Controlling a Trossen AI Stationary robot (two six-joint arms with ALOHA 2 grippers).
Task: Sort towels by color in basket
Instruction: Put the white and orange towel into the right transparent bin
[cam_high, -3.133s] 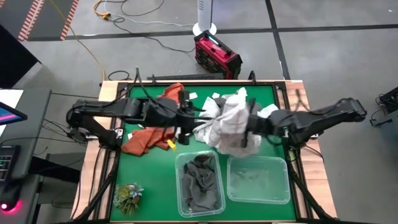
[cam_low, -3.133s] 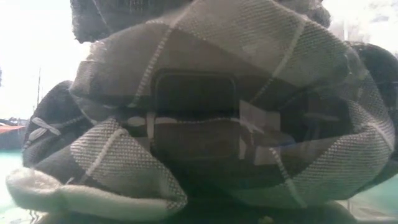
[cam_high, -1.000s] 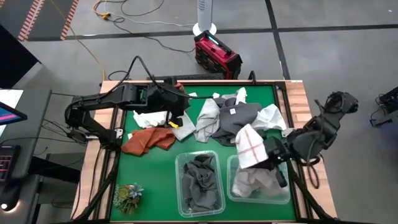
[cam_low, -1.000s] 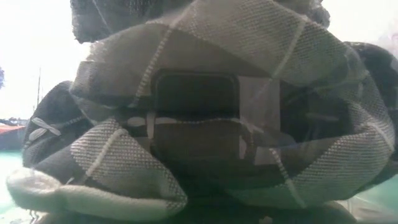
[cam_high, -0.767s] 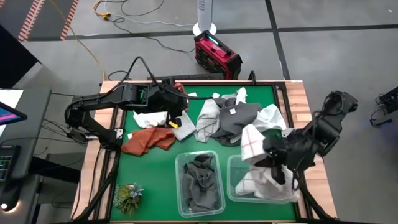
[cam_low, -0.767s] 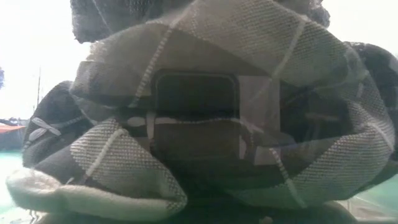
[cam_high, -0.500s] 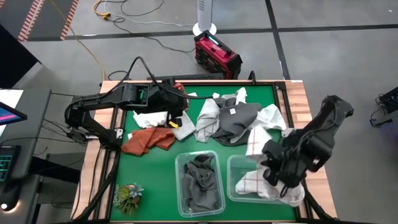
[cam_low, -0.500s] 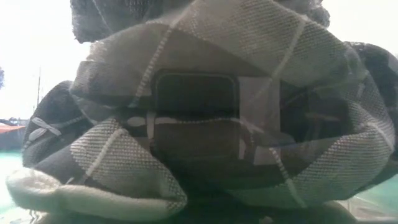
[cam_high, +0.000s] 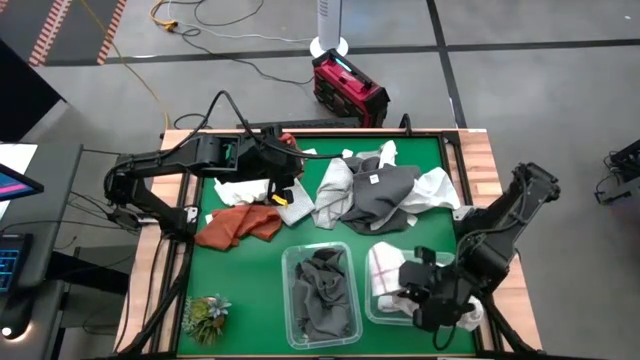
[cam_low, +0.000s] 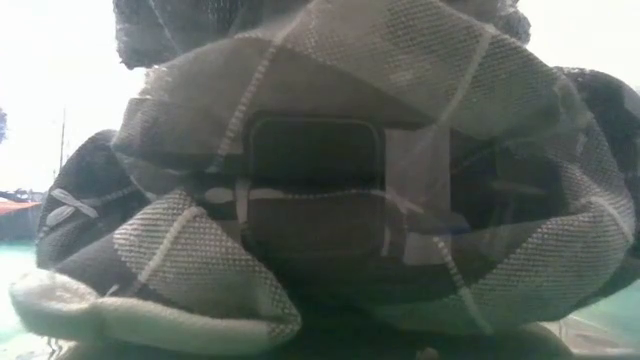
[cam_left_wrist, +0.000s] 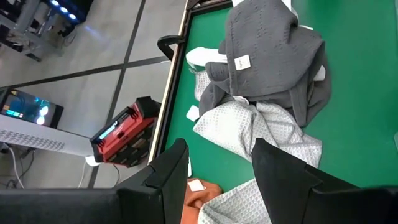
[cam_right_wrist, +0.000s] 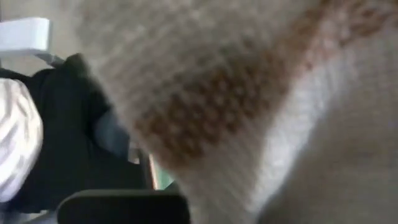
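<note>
Now the right gripper (cam_high: 432, 297), fingers pinching the white towel (cam_high: 385, 268), should sink into the right bin (cam_high: 378, 310) before releasing, while the left gripper (cam_high: 283, 192) waits with fingers spread.

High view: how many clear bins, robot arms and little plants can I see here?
Clear bins: 2 (left bin, right bin)
Robot arms: 2 (left arm, right arm)
Plant tuft: 1
Total: 5

Two matte black jointed arms, left arm (cam_high: 165, 165) and right arm (cam_high: 500, 225), with black cable looped over the left; broad, flat dark fingers (cam_left_wrist: 283, 171).
</note>
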